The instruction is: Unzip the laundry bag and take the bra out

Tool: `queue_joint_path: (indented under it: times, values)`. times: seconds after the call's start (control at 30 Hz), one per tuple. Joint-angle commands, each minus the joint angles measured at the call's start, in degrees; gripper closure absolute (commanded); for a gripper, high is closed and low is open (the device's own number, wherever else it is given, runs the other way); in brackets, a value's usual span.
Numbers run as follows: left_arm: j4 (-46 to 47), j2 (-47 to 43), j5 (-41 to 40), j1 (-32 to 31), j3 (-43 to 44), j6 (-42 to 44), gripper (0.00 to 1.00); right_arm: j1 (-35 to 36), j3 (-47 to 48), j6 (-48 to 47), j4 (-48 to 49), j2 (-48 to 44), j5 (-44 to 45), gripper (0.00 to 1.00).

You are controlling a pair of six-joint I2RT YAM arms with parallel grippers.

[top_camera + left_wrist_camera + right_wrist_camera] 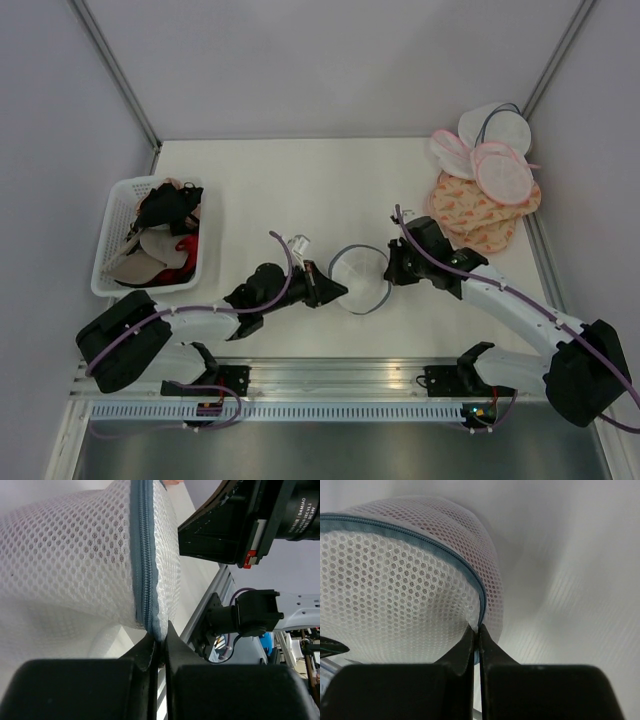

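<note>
The laundry bag (360, 279), white mesh with a grey zipper rim, is held between both arms near the table's front middle. My left gripper (333, 291) is shut on the zipper rim at the bag's left edge; the left wrist view shows the grey zipper (144, 575) running down into the closed tips (159, 641). My right gripper (392, 268) is shut on the rim at the bag's right edge; the right wrist view shows the zipper (420, 539) curving into its tips (477, 631). The zipper looks closed. A faint pink shape shows through the mesh (455, 525); the bra itself is hidden.
A white basket (112, 250) of bras stands at the left. Pink-rimmed round bags (498, 165) and peach patterned bags (480, 212) are piled at the back right. Grey walls enclose the table. The aluminium rail (340, 378) runs along the front edge.
</note>
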Motion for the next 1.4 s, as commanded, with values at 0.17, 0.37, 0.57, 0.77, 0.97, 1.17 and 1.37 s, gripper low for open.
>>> queue_joint_path:
  times: [0.17, 0.37, 0.57, 0.77, 0.97, 1.17, 1.37]
  values:
    - [-0.9, -6.3, -11.6, -0.1, -1.2, -7.1, 0.98, 0.3, 5.3, 0.8, -3.3, -8.0, 9.3, 0.2]
    - [-3.5, -14.5, -26.6, -0.1, -4.2, -21.3, 0.98, 0.4, 3.5, 0.5, -3.8, -15.2, 3.3, 0.04]
    - [1.0, -13.3, -29.0, -0.1, -4.9, -34.4, 0.98, 3.6, -5.6, 4.7, 7.7, -20.5, -4.0, 0.08]
    - [2.4, -11.9, -28.4, -0.1, -3.1, -40.8, 0.98, 10.1, -11.4, 8.4, 19.2, -17.1, -3.3, 0.16]
    - [4.9, -9.7, -25.6, -0.1, -2.9, -44.0, 0.98, 14.1, -11.3, 9.7, 28.2, -11.6, -2.0, 0.3]
    - [8.9, -8.6, -24.8, -0.1, -4.7, -46.0, 0.98, 14.3, -10.2, 10.0, 31.9, -6.9, -2.1, 0.47]
    - [10.5, -8.9, -23.7, -0.1, -4.9, -46.3, 0.98, 14.2, -9.9, 8.7, 30.4, -5.9, 0.8, 0.47]
